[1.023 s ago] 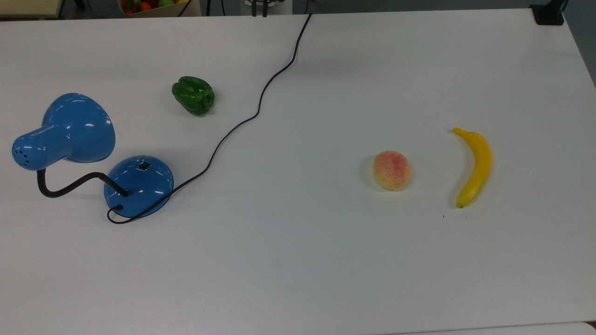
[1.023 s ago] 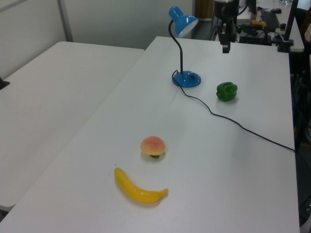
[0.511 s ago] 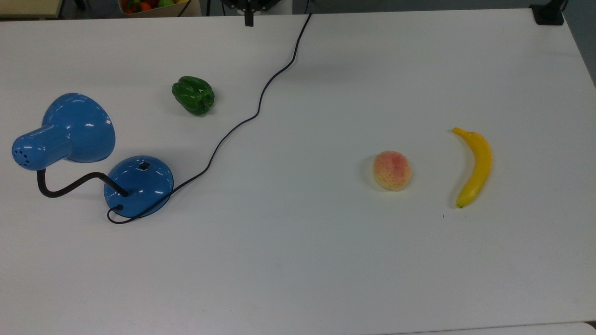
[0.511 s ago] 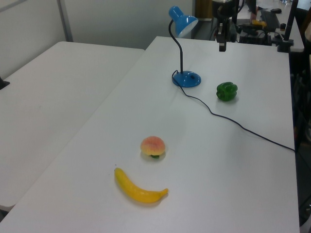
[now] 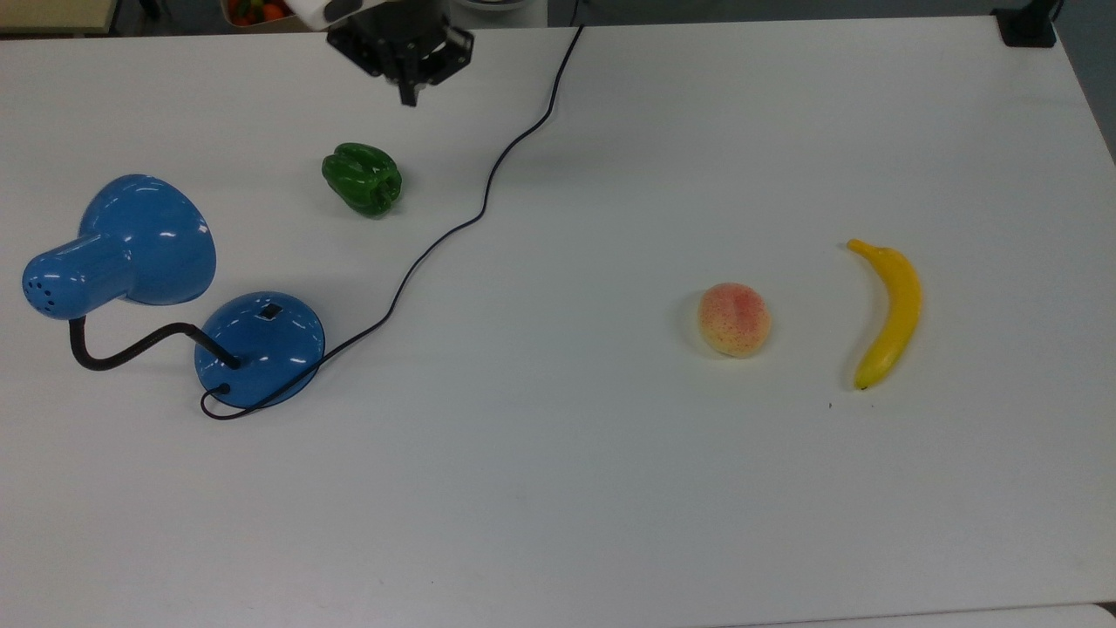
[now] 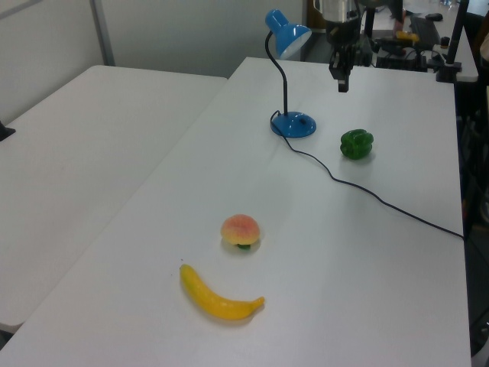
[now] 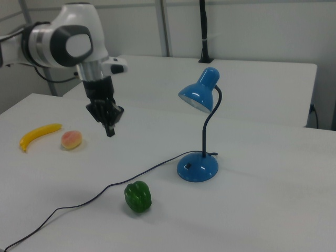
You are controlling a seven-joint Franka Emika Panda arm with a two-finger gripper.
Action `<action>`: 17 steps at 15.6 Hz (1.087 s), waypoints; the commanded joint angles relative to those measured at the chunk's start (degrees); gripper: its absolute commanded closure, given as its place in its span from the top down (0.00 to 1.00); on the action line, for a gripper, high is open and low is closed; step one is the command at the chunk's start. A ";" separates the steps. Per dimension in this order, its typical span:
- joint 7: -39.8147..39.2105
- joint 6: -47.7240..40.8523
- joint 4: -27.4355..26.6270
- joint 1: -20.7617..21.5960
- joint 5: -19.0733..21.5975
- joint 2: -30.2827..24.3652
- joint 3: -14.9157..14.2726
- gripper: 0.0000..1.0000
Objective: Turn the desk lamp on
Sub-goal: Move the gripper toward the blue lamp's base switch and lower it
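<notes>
1. Though off at the far edge of the top view, gripper [image 5: 408,94] hangs above the table [image 5: 558,488] with jaws pressed together into one narrow tip, holding nothing. Lamp [image 5: 174,296] sits near the top view's left edge: shade [image 5: 144,240] tipped away from the base [image 5: 260,347], gooseneck [image 5: 131,349] curving between. Small black switch [image 5: 271,310] on the dome's upper side. Cord [image 5: 453,227] snakes off toward the far edge. Pepper [image 5: 363,179] lies between gripper and base, well apart from both.

2. Seen in the left view, lamp stands upright at the far end, base [image 6: 293,124] flat on the table, shade [image 6: 288,34] high. Gripper [image 6: 343,82] hovers off to the left view's right of the shade, above the pepper [image 6: 357,144]. Peach [image 6: 241,229] and banana [image 6: 220,300] lie nearer the camera, well clear.

3. Seen in the right view, gripper [image 7: 109,130] points down, tip closed, well apart from the base [image 7: 198,167]. Shade unlit.

4. Handling, as judged: metal base likely weighted yet glossy and prone to skid under a sideways shove; neck bendable, shade easily knocked. No grasp wanted; press straight down on the switch with the closed tip, clear of neck and cord.
</notes>
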 commanded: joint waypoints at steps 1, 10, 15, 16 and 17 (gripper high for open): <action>2.72 6.96 -6.37 -1.95 -0.49 -0.82 -0.17 0.00; 4.05 27.10 -10.43 -7.57 -0.57 6.73 -0.17 0.00; 3.00 35.80 -11.48 -9.95 -2.15 9.19 -0.17 0.00; 2.99 37.38 -11.48 -10.04 -3.20 9.89 -0.17 0.00; 2.99 39.14 -11.48 -10.39 -3.65 10.68 -0.17 0.00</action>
